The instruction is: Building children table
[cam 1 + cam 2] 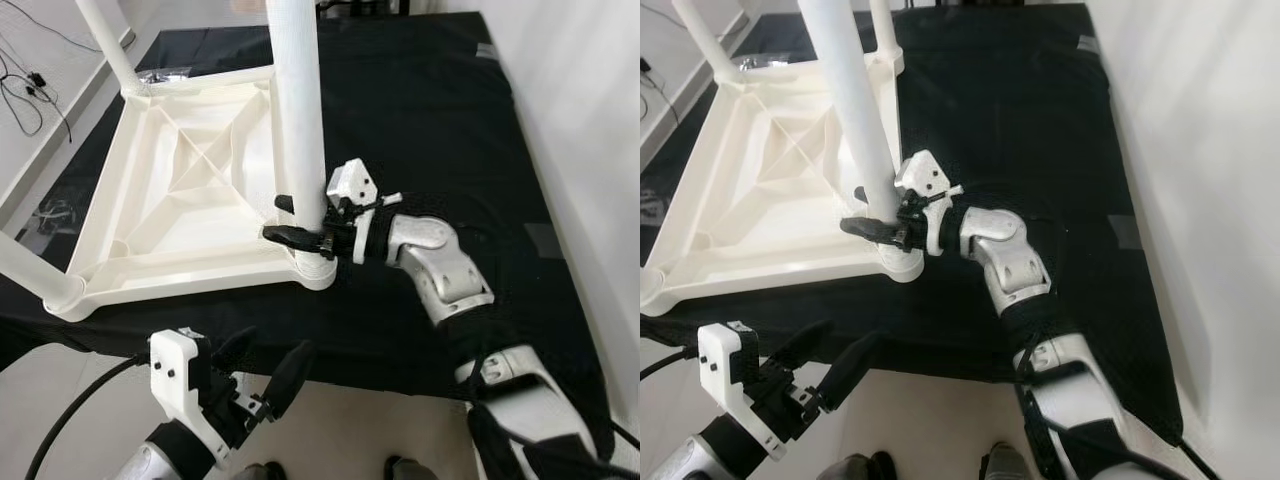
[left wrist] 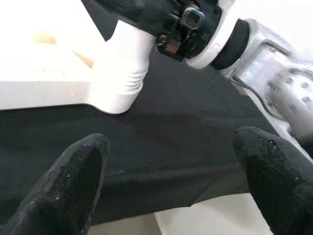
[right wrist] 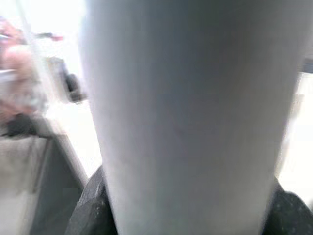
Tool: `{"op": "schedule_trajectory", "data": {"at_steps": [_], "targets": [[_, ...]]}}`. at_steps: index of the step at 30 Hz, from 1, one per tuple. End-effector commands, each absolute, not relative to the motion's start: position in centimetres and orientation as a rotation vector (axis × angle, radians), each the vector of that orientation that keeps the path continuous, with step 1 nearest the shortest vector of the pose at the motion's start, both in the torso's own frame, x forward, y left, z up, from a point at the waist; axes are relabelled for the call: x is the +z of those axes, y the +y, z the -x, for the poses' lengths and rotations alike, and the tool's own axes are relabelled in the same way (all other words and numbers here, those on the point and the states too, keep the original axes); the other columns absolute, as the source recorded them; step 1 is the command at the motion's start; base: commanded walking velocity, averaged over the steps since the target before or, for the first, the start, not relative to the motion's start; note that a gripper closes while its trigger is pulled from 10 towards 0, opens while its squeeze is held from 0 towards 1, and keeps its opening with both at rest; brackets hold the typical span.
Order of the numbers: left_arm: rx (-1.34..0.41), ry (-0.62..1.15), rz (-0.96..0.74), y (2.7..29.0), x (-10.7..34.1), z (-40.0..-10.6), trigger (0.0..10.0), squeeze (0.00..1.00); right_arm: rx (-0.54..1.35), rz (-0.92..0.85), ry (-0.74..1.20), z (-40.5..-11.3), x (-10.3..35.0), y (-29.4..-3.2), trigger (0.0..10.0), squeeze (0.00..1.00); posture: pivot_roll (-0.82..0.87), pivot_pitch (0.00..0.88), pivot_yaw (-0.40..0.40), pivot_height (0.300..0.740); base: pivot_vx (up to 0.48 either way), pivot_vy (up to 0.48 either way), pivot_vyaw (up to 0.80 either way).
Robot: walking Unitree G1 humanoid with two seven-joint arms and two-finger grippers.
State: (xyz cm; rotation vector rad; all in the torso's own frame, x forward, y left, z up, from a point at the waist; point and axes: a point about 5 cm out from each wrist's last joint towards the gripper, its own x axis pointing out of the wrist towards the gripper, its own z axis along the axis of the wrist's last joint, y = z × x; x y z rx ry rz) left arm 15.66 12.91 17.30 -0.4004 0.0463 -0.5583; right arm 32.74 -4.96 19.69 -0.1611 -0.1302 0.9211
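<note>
A white plastic children's table top point(image 1: 180, 190) lies upside down on a black cloth. A white leg point(image 1: 298, 110) stands upright in its near right corner socket point(image 1: 315, 268). My right gripper point(image 1: 290, 222) is shut on this leg just above the socket; in the right wrist view the leg point(image 3: 190, 117) sits between the black fingertips point(image 3: 88, 210). More legs stand at the far left corner point(image 1: 108, 45) and the near left corner point(image 1: 30, 268). My left gripper point(image 1: 262, 370) hovers open below the cloth's front edge, holding nothing; its fingers point(image 2: 68, 181) frame that edge.
The black cloth point(image 1: 430, 130) covers the surface, with bare room to the right of the table top. Cables point(image 1: 30, 95) lie on the floor at the left. A white wall point(image 1: 1200, 150) runs along the right. Shoe tips point(image 1: 400, 468) show at the bottom edge.
</note>
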Motion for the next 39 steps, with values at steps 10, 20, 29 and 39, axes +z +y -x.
{"op": "schedule_trajectory", "data": {"at_steps": [10, 20, 29, 39], "targets": [[-0.539, 0.073, 0.384, 13.7, 16.1, -16.9, 10.0, 0.00, 0.545, 0.218, 0.192, -28.6, 11.9, -2.4, 10.0, 0.00, 0.08, 0.232, 0.041, 0.740, 0.000, 0.000, 0.00], [-0.520, 0.035, 0.385, 14.2, 15.4, -19.1, 10.0, 0.00, 0.457, 0.074, 0.189, -30.3, 13.7, -2.6, 10.0, 0.00, 0.05, 0.168, 0.027, 0.740, 0.000, 0.000, 0.00], [-0.500, -0.002, 0.359, 14.4, 15.4, -20.2, 10.0, 0.00, 0.653, -0.067, 0.033, -32.5, 17.2, -3.5, 10.0, 1.00, 0.04, 0.130, 0.015, 0.740, 0.000, 0.000, 0.00], [-0.483, -0.039, 0.350, 14.5, 15.3, -21.2, 10.0, 0.00, 0.967, 0.047, -0.149, -34.8, 21.2, -5.3, 10.0, 0.00, 0.05, 0.103, 0.006, 0.740, 0.000, 0.000, 0.00]]}}
